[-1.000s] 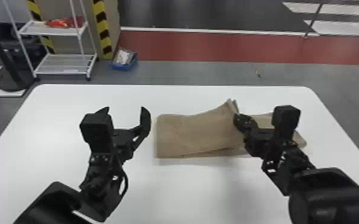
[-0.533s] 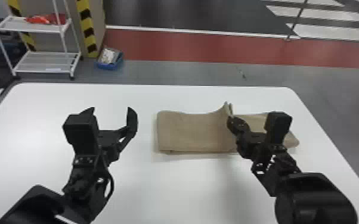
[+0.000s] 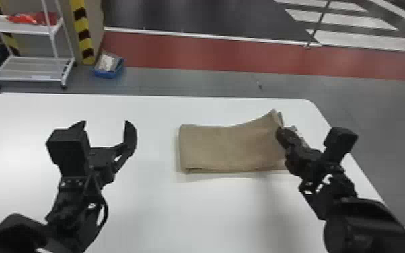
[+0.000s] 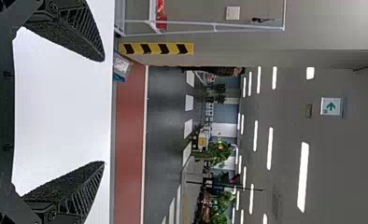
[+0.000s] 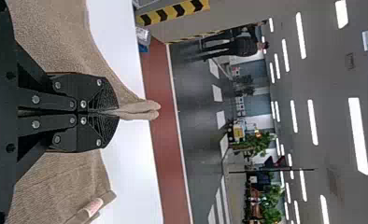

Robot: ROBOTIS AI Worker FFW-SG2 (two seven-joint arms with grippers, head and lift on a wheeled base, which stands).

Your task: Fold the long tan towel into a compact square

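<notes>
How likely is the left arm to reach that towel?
Probably yes: the left hand is open, and nothing appears to block its way to the towel, though its full reach is unclear.

The tan towel lay toward the right of the white table, folded in layers, flat at its left end and pulled up into a peak farther right.
</notes>
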